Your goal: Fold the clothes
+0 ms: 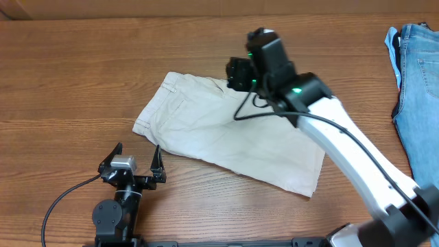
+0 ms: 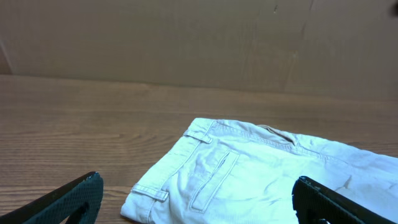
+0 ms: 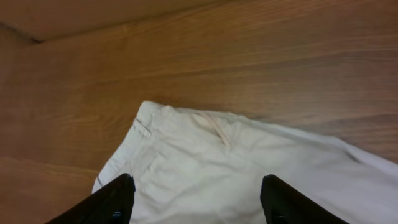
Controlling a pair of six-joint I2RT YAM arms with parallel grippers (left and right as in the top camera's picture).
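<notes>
The beige shorts (image 1: 226, 130) lie flat in the middle of the wooden table, folded in half, waistband toward the left. My left gripper (image 1: 130, 159) is open and empty, just in front of the shorts' waistband corner. In the left wrist view the shorts (image 2: 261, 174) show a belt loop and welt pocket between the open fingers (image 2: 196, 199). My right gripper (image 1: 240, 72) is open and empty, hovering over the far edge of the shorts. The right wrist view shows the shorts (image 3: 236, 168) under the open fingers (image 3: 196, 199).
Blue denim jeans (image 1: 418, 89) lie at the right edge of the table. The right arm's white link (image 1: 357, 158) crosses above the right part of the shorts. A beige wall (image 2: 186, 37) stands behind the table.
</notes>
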